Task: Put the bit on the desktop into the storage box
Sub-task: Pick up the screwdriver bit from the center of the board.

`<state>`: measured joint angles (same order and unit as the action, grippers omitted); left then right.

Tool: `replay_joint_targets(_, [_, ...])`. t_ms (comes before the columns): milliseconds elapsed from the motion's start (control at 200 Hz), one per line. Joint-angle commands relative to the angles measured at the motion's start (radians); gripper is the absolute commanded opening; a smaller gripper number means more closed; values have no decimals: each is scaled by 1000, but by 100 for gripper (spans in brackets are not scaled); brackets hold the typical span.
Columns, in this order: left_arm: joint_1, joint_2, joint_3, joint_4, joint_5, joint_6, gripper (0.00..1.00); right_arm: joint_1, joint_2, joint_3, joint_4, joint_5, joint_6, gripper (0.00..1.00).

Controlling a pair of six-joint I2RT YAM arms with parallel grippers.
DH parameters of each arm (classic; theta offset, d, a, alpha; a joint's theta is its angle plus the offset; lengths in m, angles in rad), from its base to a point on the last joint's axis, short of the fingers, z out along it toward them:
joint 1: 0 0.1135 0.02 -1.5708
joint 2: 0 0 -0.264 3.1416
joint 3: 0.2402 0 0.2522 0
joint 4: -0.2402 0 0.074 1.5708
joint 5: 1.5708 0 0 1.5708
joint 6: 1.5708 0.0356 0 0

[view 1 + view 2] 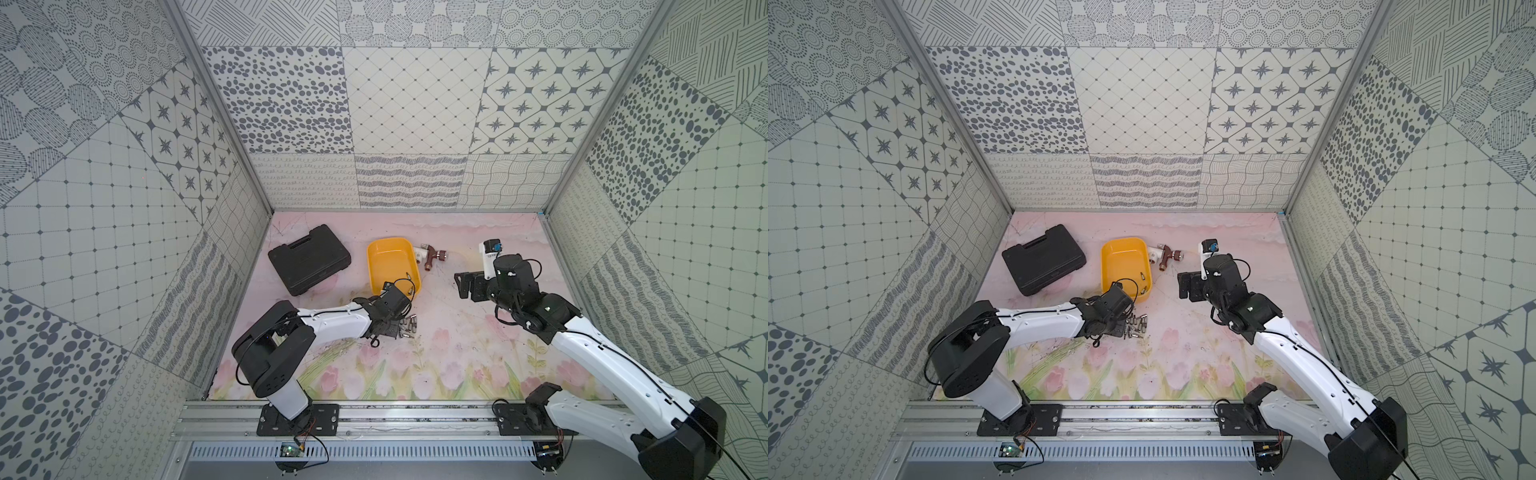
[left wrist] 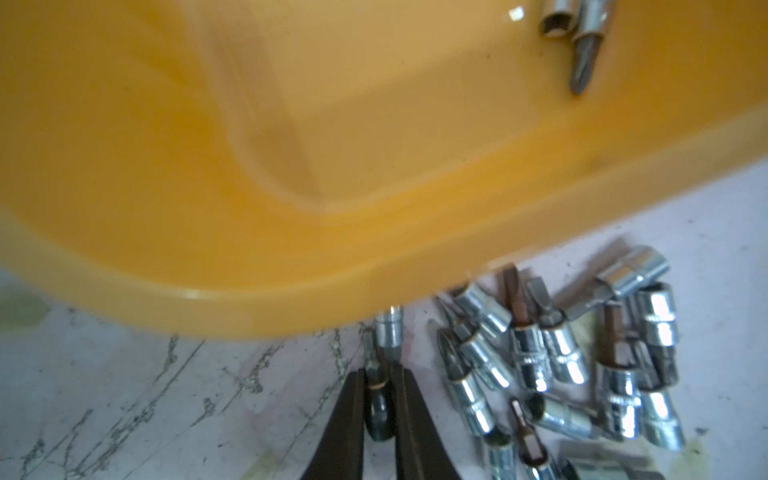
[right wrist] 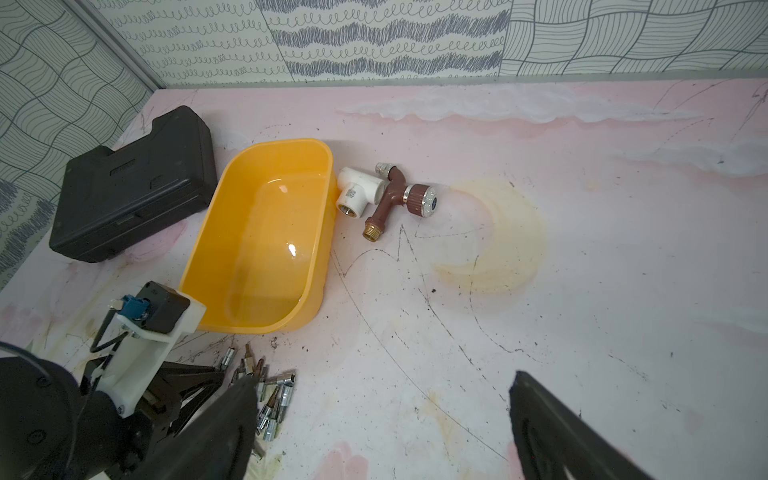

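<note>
**Left fingers pinch one bit just outside the yellow box**

The left gripper (image 2: 377, 376) is low over the pale pink, tulip-printed desktop (image 1: 457, 345), just beside the near short wall of the shallow yellow plastic storage box (image 1: 392, 262). Its two dark fingers (image 2: 353, 415) stand almost together with one small dark screwdriver bit (image 2: 376, 409) pressed between them. Both fingers appear to touch it, so I judge the grip made, or all but made. The bit looks to be resting on the desktop, not yet lifted.

A loose heap of bright steel bits and sockets (image 2: 561, 365) lies against that same wall of the box. The chosen bit sits at the heap's edge, probably because the fingers can straddle it there without catching its neighbours. Two bits (image 2: 582, 37) lie inside the box already, so the job is begun, with most of it left.

The right gripper (image 3: 384, 376) hangs off one long side of the box with its jaws spread wide and empty. It seems parked there to leave the left arm room. A brown and white plastic tap fitting (image 1: 430, 257) lies just beside that side, and a black moulded tool case (image 1: 309, 259) lies near the opposite one.
</note>
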<state>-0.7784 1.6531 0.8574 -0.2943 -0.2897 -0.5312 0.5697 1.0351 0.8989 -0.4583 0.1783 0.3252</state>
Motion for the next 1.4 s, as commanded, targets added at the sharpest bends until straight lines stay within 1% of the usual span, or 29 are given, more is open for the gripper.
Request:
replay_joint_targets(0, [-8, -15, -8, -67, 23, -20, 13, -4, -6, -15, 37, 15, 3, 96])
replay_joint_targets(555, [-9, -66, -23, -67, 21, -22, 13, -7, -12, -21, 38, 15, 8, 97])
replay_joint_targets(870, [-9, -32, -35, -51, 40, -27, 13, -8, -12, -21, 37, 16, 10, 97])
replay_joint_targets(1041, [-8, -40, -41, -78, 23, -24, 19, -8, -12, -20, 38, 13, 10, 96])
replay_joint_targets(1396, [-8, -88, -83, -102, 10, -31, 19, -11, -7, -15, 40, 9, 12, 97])
